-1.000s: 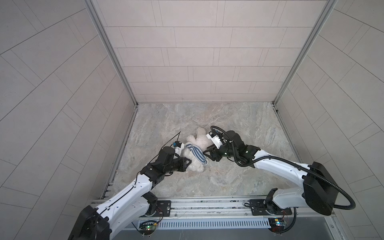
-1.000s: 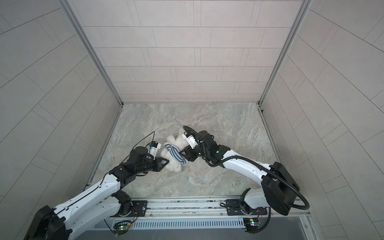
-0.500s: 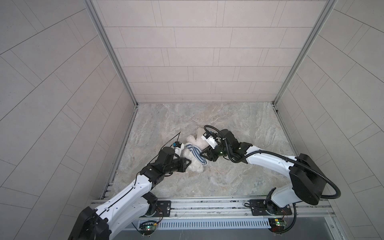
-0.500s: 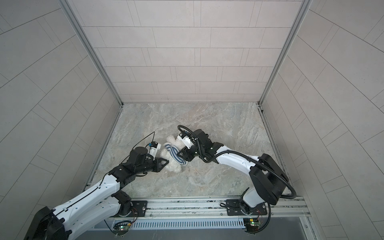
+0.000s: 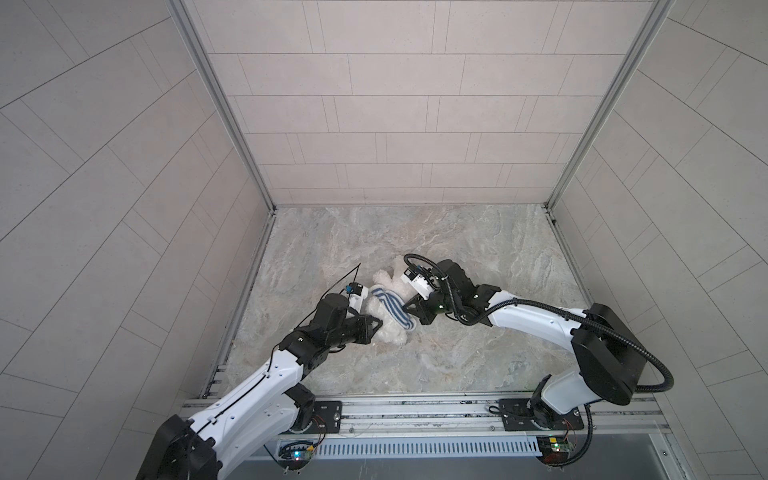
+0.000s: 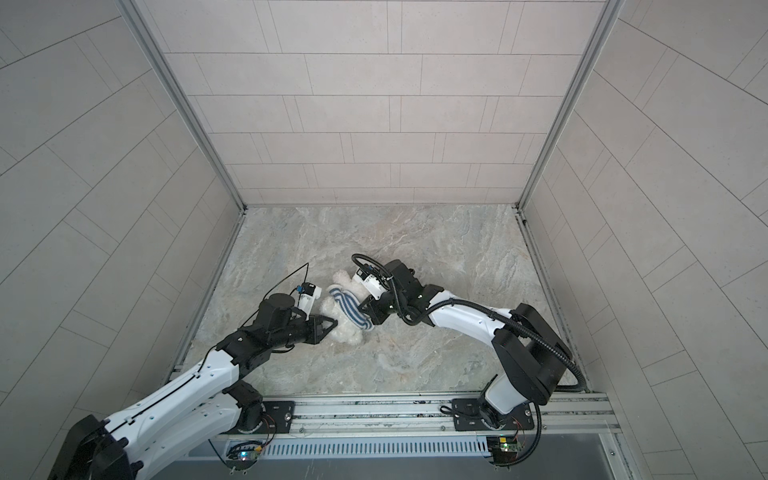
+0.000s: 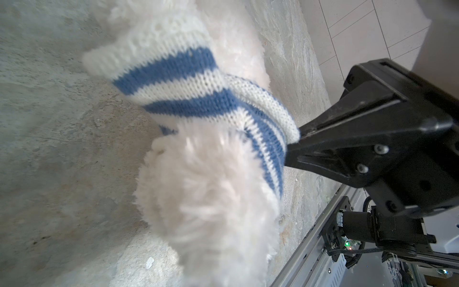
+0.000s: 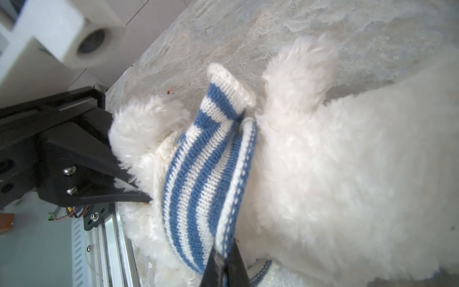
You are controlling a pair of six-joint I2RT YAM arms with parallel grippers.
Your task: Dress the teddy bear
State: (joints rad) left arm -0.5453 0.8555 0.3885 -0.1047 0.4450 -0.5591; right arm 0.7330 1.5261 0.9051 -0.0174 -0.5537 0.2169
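The white fluffy teddy bear [image 5: 390, 334] [image 6: 348, 333] lies on the marble floor in both top views. A blue-and-white striped shirt [image 5: 390, 306] [image 6: 348, 306] is bunched in a band round its body. My left gripper [image 5: 376, 326] [image 6: 332, 323] is shut on the bear's fur at its left side; in the right wrist view this left gripper [image 8: 141, 192] pinches fur beside the shirt [image 8: 198, 179]. My right gripper [image 5: 411, 316] [image 6: 366, 314] [image 8: 224, 258] is shut on the shirt's hem. Bear fur [image 7: 211, 198] hides the left jaws in the left wrist view, where the right gripper [image 7: 293, 144] grips the shirt [image 7: 193, 84].
Tiled walls [image 5: 415, 124] close the cell at the back and both sides. A metal rail [image 5: 415, 409] holding both arm bases runs along the front edge. Marble floor [image 5: 478, 249] stretches behind and to the right of the bear.
My right gripper moved in toward the bear and closed on the shirt's hem. The left gripper and the bear stayed where they were.
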